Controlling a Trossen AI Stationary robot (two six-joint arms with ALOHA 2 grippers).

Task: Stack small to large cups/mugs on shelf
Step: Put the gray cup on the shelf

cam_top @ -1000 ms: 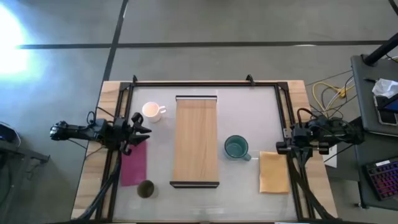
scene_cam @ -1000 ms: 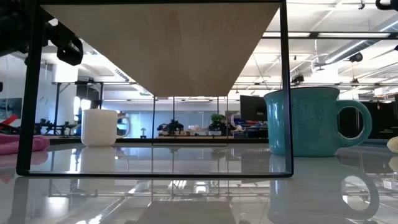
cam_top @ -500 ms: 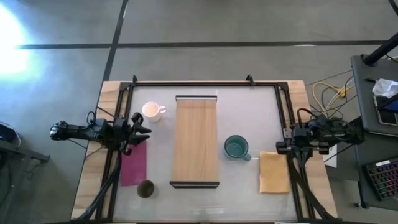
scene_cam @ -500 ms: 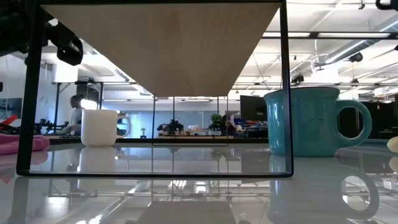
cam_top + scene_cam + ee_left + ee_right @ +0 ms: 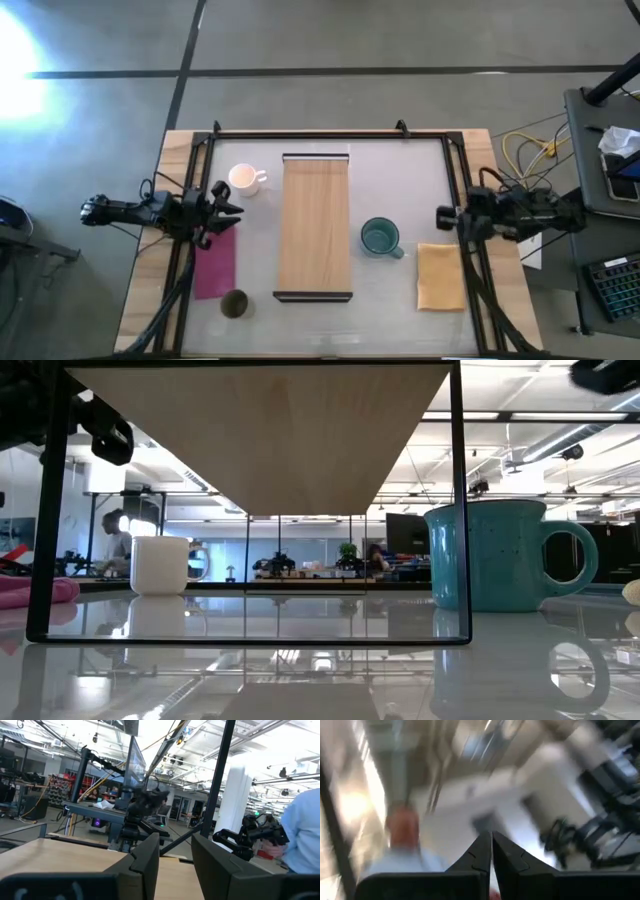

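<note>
The light-wood shelf (image 5: 316, 226) stands in the middle of the table, its dark end rails on the tabletop (image 5: 248, 630). The white mug (image 5: 243, 179) stands at the far left and also shows in the low view (image 5: 160, 565). The teal mug (image 5: 380, 237) stands right of the shelf (image 5: 500, 555). The olive-brown cup (image 5: 234, 303) stands near the front left. My left gripper (image 5: 228, 210) is open and empty at the table's left edge, just near of the white mug. My right gripper (image 5: 440, 217) is shut and empty at the right edge, right of the teal mug.
A pink cloth (image 5: 215, 262) lies at the left, between my left gripper and the olive-brown cup. An orange cloth (image 5: 440, 276) lies at the front right. A dark frame (image 5: 330, 133) runs round the table. A person (image 5: 305, 835) shows in the room beyond.
My right gripper has gone a little toward the table's far edge and left, nearer the teal mug; its wrist view is blurred by the motion. The mugs, the cup and the shelf have stayed where they were.
</note>
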